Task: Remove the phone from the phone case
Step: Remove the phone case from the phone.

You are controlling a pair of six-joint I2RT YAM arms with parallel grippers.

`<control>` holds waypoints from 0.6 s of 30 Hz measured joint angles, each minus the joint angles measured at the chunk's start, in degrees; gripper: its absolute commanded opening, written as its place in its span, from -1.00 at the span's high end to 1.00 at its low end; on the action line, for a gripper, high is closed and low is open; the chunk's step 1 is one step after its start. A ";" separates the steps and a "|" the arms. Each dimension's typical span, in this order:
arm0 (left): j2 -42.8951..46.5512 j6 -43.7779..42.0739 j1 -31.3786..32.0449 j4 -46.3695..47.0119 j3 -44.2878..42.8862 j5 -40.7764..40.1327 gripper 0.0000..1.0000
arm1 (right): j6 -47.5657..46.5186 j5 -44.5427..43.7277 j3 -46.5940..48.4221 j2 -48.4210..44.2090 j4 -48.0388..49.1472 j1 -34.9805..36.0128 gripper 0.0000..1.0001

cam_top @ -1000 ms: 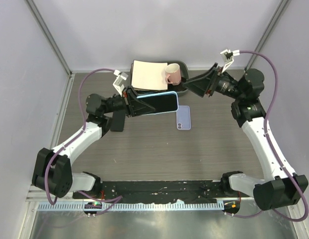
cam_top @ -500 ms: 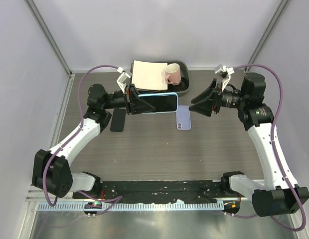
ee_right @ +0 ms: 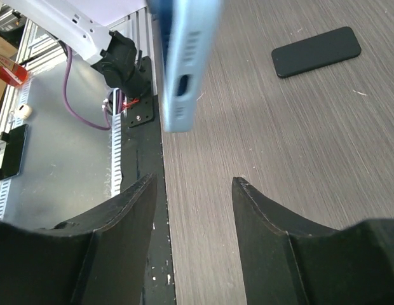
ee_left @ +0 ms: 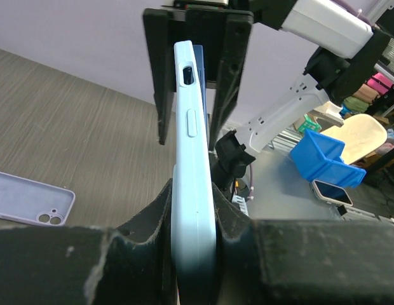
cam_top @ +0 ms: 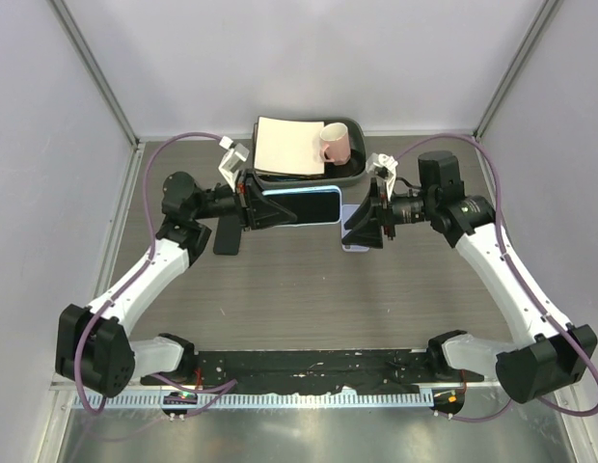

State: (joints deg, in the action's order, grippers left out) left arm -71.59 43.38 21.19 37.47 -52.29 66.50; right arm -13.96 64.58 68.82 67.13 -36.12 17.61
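Top view: the left gripper [cam_top: 253, 206] is clamped on 1 end of the phone [cam_top: 307, 204], which it holds on edge above the table, just before the tray [cam_top: 359, 166]. The right gripper [cam_top: 359, 224] is part open at the phone's free end.

Left wrist: both fingers [ee_left: 238, 222] press the faces of its blue case [ee_left: 192, 190]. A lilac case [ee_left: 32, 200] lies on the table.

Right wrist: the 2 spread fingers [ee_right: 130, 216] hold nothing, and the phone's end hangs just ahead. A black phone [ee_right: 316, 52] lies beyond.

Left tool [cam_top: 268, 205] grips the phone [cam_top: 311, 204].
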 measured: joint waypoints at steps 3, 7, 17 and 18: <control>1.55 -0.85 0.00 0.09 1.73 -0.02 1.00 | -0.87 0.02 0.09 2.23 -0.22 -0.02 -0.05; 2.12 -1.57 0.00 -0.04 2.67 -0.52 1.00 | -0.52 0.04 0.09 3.67 0.57 -0.02 -0.02; 1.14 -0.33 0.00 -0.11 3.41 -4.74 1.00 | 0.85 3.34 1.16 3.63 4.39 0.70 -0.06; 0.90 -0.31 0.00 -0.13 3.41 -5.05 1.00 | 1.27 3.39 1.14 3.63 5.05 0.83 -0.06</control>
State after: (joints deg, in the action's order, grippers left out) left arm -70.70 43.07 21.19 37.34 -48.88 61.45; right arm -12.69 67.96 69.95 70.76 -31.07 18.44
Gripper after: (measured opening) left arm 0.209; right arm 0.522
